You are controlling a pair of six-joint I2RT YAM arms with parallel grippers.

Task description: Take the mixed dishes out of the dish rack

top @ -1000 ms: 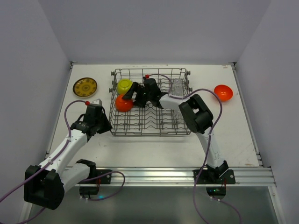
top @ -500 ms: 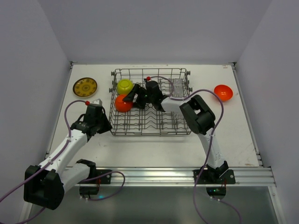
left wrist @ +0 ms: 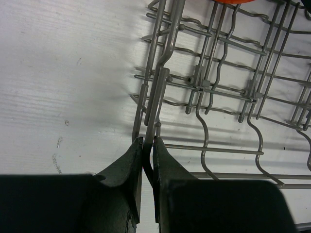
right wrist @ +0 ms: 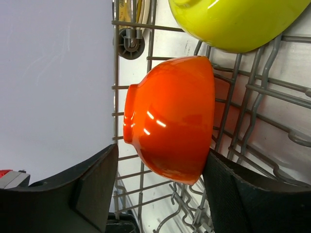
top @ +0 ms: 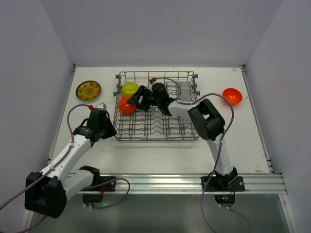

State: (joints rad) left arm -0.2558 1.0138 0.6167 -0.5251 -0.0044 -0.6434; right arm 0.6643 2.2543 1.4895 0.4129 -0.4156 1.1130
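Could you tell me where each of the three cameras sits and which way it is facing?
Top external: fixed above and behind the arms, looking down on the table and the dish rack; both arms show.
Left wrist: on the left arm, looking past the left hand, pinched on a wire at the rack's edge.
Right wrist: on the right arm, looking along its dark fingers at the orange bowl between them, the yellow-green bowl beside it.
Shared: the overhead and right wrist views both show these two bowls.

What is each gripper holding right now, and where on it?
The left gripper is shut on a wire at the dish rack edge. The right gripper straddles the orange bowl, jaws not yet clamped.
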